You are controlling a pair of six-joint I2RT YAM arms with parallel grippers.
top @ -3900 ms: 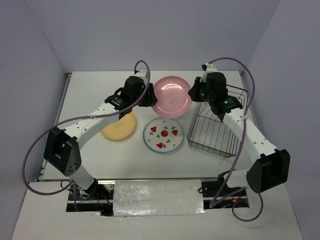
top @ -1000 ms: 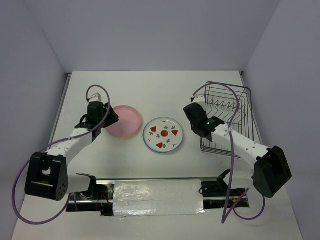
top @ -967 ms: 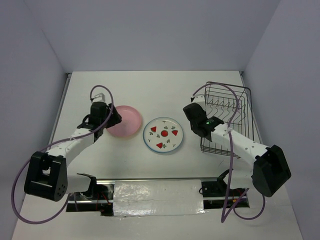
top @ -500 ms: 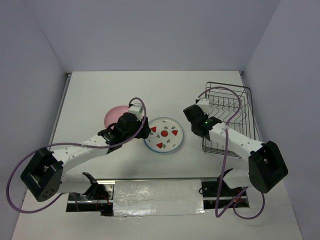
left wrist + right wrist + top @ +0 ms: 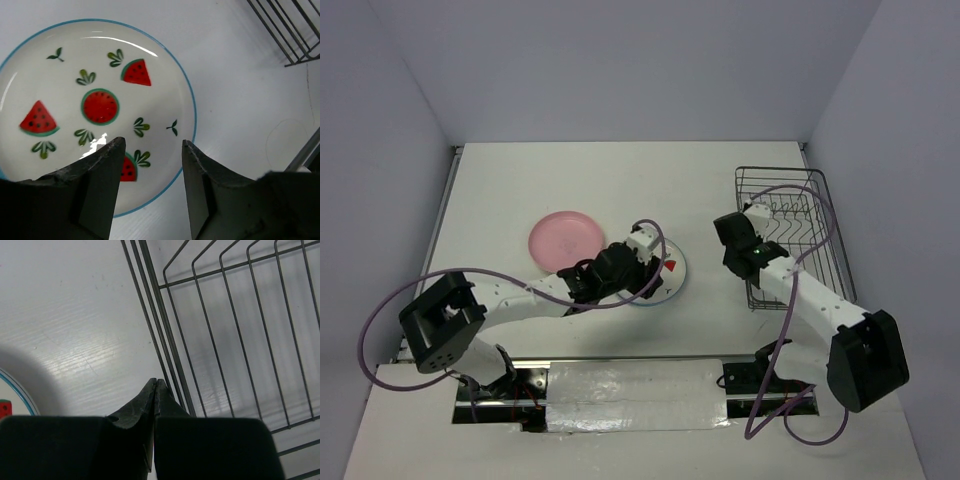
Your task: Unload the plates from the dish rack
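Plates number two in view on the white table (image 5: 520,180). A plain pink plate (image 5: 565,238) is laid flat left of centre, and a white plate with watermelon marks (image 5: 100,65) is laid flat near the middle, toward the near edge. Whether the two touch cannot be told, as the left arm is stretched across the gap.

One wire dish rack (image 5: 790,230) is set along the table's right edge. Inside its wires only the row of upright tines can be made out.

From above, most of the watermelon plate is hidden by the left gripper (image 5: 150,170). In the wrist view its fingers are seen spread over one side of the plate, with nothing pinched between them.

The right gripper (image 5: 155,390) is held over bare table just beside the rack's left wall, fingers pressed together on nothing. The rack is cut off in both wrist views.
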